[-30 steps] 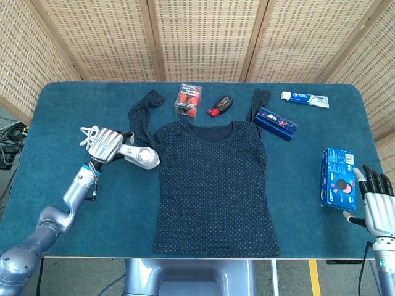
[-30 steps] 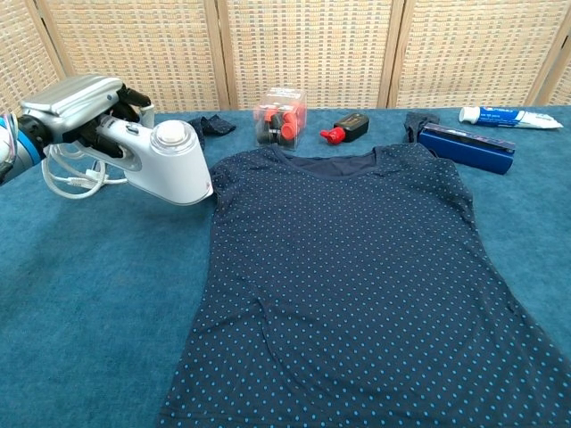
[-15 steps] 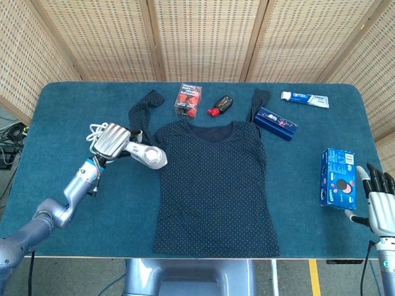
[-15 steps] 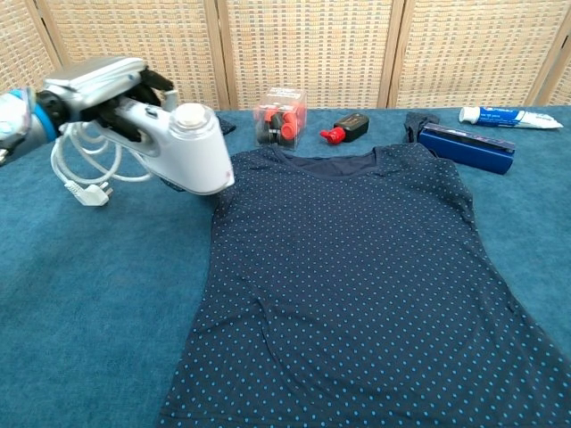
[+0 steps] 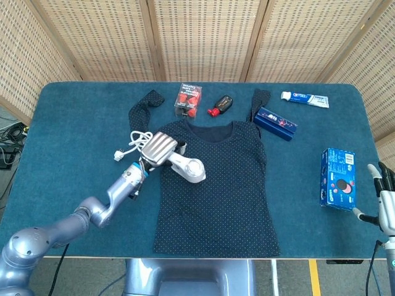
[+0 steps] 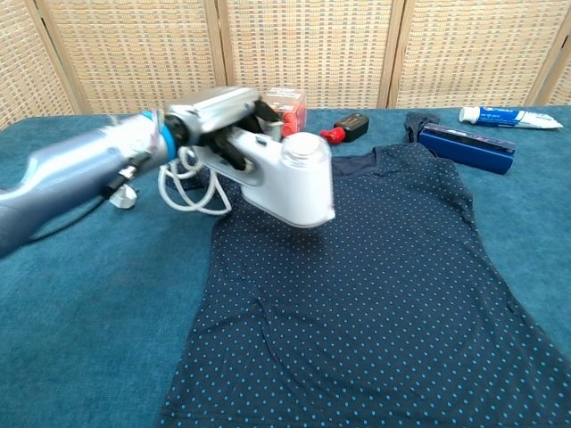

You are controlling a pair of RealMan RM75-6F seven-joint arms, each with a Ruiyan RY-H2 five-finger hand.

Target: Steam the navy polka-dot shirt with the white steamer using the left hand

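While no label reads clearly, left hand (image 5: 157, 148) fingers hold steamer (image 5: 188, 168) over shirt (image 5: 216, 185).

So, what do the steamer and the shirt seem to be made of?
The steamer looks like smooth, glossy white plastic: it reflects light on its round cap. The shirt seems a soft, matte knit fabric, probably cotton: it lies flat with small wrinkles.

Left hand (image 6: 219, 111): you're gripping the white steamer (image 6: 290, 181).
Steamer head: over the navy polka-dot shirt (image 6: 375, 294).
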